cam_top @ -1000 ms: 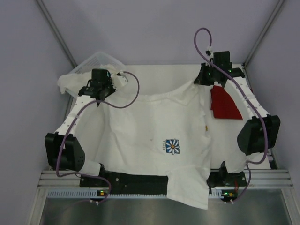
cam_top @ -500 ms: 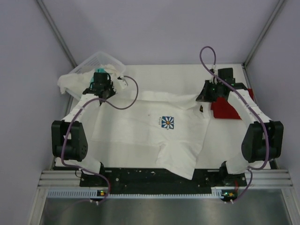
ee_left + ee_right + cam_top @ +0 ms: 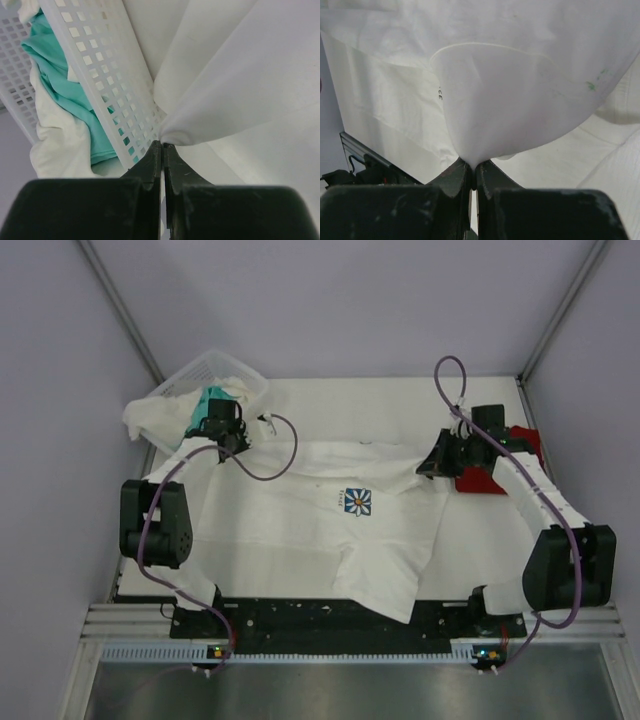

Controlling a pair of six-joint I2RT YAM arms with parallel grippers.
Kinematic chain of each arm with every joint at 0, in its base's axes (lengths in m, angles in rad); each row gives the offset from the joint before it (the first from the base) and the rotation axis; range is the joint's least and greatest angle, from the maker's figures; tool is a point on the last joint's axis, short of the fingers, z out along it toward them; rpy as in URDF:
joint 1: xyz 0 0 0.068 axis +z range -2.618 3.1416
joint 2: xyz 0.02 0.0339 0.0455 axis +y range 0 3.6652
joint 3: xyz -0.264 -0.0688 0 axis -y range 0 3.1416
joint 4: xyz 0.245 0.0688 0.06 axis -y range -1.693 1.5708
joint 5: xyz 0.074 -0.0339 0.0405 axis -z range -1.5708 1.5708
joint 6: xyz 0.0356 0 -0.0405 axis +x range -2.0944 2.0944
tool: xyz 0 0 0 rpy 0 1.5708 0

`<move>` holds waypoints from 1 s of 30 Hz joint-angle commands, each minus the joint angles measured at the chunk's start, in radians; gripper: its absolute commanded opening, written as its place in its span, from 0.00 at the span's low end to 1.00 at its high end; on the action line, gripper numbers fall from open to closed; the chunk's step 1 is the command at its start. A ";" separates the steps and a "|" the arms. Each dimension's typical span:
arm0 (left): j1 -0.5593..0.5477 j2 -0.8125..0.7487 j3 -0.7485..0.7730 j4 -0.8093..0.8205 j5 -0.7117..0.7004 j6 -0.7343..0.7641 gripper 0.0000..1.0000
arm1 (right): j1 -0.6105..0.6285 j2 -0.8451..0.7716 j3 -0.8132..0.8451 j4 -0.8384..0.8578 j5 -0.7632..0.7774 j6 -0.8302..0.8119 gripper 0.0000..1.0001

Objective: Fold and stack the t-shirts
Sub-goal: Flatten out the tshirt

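A white t-shirt (image 3: 320,530) with a small blue flower square (image 3: 357,502) lies spread across the table. My left gripper (image 3: 222,440) is shut on its far left corner, next to the basket; the pinched cloth shows in the left wrist view (image 3: 172,135). My right gripper (image 3: 432,462) is shut on the shirt's far right corner, and the right wrist view shows the cloth (image 3: 470,155) bunched between the jaws. A red t-shirt (image 3: 490,468) lies folded at the far right, partly under the right arm. A teal t-shirt (image 3: 55,65) and another white shirt (image 3: 150,418) sit in the basket.
A white lattice basket (image 3: 215,375) stands at the far left corner, close beside the left gripper; its wall crosses the left part of the left wrist view (image 3: 105,65). The shirt's near hem hangs toward the black base rail (image 3: 330,620). Grey walls close in the table on three sides.
Both grippers have lowered the shirt's corners toward the table, the right one dropping toward the red shirt. The shirt, earlier hanging over the near edge, now lies flatter on the table.
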 commanded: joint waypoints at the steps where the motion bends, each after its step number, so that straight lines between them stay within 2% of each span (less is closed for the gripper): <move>1: 0.005 -0.010 0.013 0.031 -0.023 0.017 0.00 | -0.017 -0.030 -0.029 0.025 -0.039 0.017 0.00; 6: 0.005 -0.003 0.031 0.065 -0.054 -0.009 0.00 | -0.016 -0.015 -0.081 0.047 -0.008 0.011 0.00; 11: 0.005 0.000 0.183 0.034 -0.049 -0.121 0.00 | -0.040 0.081 0.086 0.047 -0.010 0.025 0.00; 15: 0.005 -0.064 0.163 -0.025 -0.028 -0.129 0.00 | -0.069 0.069 0.120 0.032 -0.008 0.034 0.00; 19: 0.006 -0.197 0.125 -0.027 -0.042 -0.129 0.00 | -0.069 -0.056 0.114 -0.001 -0.014 0.022 0.00; 22: 0.006 -0.271 0.195 -0.067 -0.055 -0.144 0.00 | -0.069 -0.186 0.159 -0.031 -0.011 0.036 0.00; 27: 0.008 -0.383 0.371 -0.200 -0.074 -0.157 0.00 | -0.069 -0.352 0.333 -0.119 -0.014 0.036 0.00; 30: 0.008 -0.475 0.414 -0.216 -0.086 -0.123 0.00 | -0.071 -0.414 0.466 -0.163 -0.001 0.031 0.00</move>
